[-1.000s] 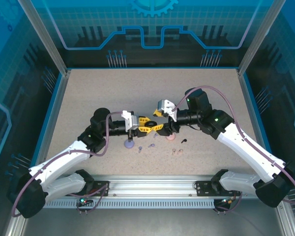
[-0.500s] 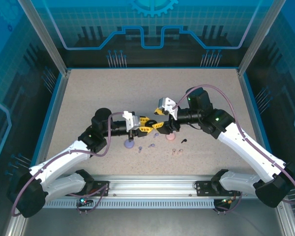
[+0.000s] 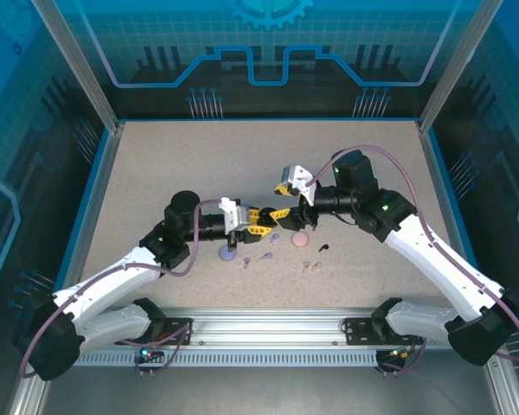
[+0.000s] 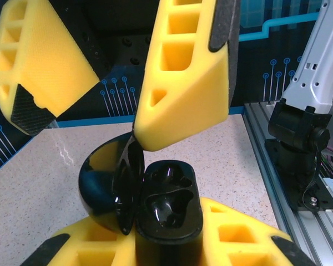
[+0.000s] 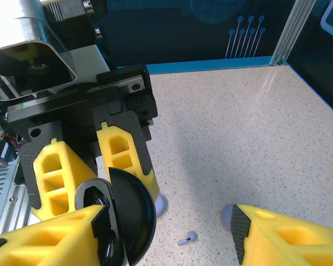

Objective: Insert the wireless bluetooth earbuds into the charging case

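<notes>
Holding the open black charging case (image 4: 167, 208) at the lower centre of the left wrist view, the left jaws are clenched on its body.
The right jaws stand released and partly open, one yellow finger (image 4: 183, 83) touching the raised lid (image 4: 108, 185) and crowding the sockets from above. Below centre in the top view, on the table (image 3: 156, 173), lie a pink case (image 3: 300, 241), a lavender case (image 3: 228, 252), a black earbud (image 3: 323, 249), lavender earbuds (image 3: 265, 256) and pink earbuds (image 3: 310, 267), all apart from the jaws.

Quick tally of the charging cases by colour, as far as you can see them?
Black case: 1, lid open, held in the left gripper
Lavender case: 2
Pink case: 1
Total: 4 seen
</notes>
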Controlling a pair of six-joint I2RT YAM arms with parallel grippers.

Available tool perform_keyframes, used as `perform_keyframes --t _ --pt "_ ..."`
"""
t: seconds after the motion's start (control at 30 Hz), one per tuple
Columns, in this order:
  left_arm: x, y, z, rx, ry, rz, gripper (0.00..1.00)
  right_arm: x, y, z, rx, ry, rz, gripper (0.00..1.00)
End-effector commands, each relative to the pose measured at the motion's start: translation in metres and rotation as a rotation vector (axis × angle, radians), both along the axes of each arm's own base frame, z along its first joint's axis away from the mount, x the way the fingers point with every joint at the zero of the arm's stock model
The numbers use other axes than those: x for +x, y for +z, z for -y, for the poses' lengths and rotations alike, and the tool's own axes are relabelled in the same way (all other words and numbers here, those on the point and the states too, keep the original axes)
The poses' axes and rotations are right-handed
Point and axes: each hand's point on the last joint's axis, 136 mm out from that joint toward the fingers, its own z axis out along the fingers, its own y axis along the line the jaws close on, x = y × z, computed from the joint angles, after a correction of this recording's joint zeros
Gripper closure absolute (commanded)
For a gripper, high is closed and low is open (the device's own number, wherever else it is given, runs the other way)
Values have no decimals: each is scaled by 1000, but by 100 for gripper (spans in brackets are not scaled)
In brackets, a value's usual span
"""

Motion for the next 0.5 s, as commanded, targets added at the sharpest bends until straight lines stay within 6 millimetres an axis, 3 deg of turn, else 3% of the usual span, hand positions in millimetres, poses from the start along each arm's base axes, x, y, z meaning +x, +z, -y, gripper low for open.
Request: perform_keyframes --t 0.0,0.13,0.27,0.37,0.47 --pt "-3 10 4 -10 -24 40 91 -4 20 4 40 3 21 37" --pt "0 9 2 -16 8 44 90 -9 30 14 68 -33 16 36" --pt "3 7 -2 -43 47 47 91 6 33 39 84 -245 -20 33" --pt "2 7 -6 -73 65 37 91 22 20 67 64 -458 -94 31" --pt "-1 6 -8 -99 72 14 91 34 -9 94 20 -642 -247 32"
